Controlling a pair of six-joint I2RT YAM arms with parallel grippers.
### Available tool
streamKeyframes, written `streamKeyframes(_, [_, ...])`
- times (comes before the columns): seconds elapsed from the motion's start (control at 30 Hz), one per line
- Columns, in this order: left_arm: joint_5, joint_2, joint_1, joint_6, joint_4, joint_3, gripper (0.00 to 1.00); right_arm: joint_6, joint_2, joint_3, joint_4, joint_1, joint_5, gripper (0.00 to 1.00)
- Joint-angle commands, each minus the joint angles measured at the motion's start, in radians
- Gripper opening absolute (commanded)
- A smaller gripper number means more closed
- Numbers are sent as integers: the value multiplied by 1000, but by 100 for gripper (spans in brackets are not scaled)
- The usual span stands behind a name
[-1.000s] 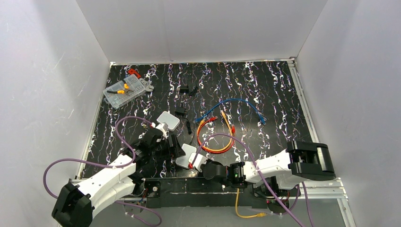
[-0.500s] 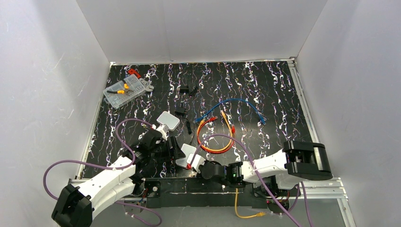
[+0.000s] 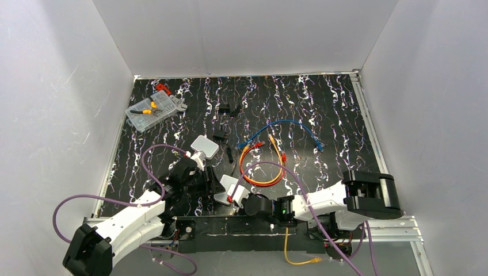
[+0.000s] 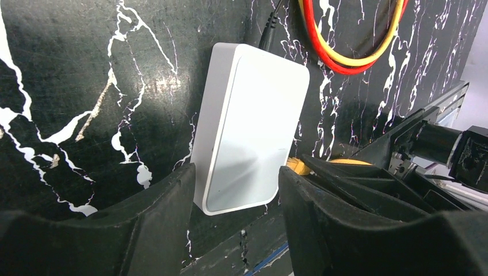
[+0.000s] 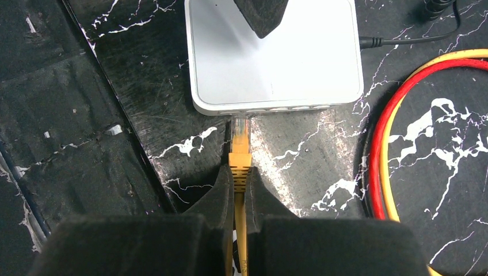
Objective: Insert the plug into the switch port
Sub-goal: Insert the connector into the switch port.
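The right pincer (image 5: 237, 175) is clamped tight on the yellow plug (image 5: 240, 144), gripping just behind the clear tip so the nose sticks out free and straight ahead. That nose is right at the near edge of the switch (image 5: 276, 63), touching the mouth of a port (image 5: 240, 115) toward the left end of the row. Most of the clear body shows outside, though, so I'd call it lined up, not seated.

The switch lies flat on the bench (image 5: 86, 115), down by the arm bases in the overhead view, with a black lead (image 5: 403, 40) plugged into its far side.

Now the left pincer (image 4: 236, 175): jaws spread, fingers over the top of the box, not down along its long edges. They're not actually squeezing it yet. The reason looks plain enough: a light box would skid away under a push, so this arm is there to brace it.

A red-and-yellow loop (image 5: 380, 144) lies just beside, out of the plug's line.

Next call is a straight push in, low and level. Any tilt and the tip could jam on the rim.
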State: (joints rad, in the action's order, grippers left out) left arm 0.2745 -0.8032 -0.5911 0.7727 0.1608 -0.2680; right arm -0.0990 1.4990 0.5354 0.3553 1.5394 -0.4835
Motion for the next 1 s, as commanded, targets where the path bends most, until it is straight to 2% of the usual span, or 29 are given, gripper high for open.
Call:
streamKeyframes(0.0, [17, 4, 5, -20, -12, 16, 53, -14, 14, 46, 54, -5, 11, 1])
streamKeyframes(0.97, [71, 16, 5, -39, -31, 42, 43, -29, 34, 74, 76, -15, 15, 1])
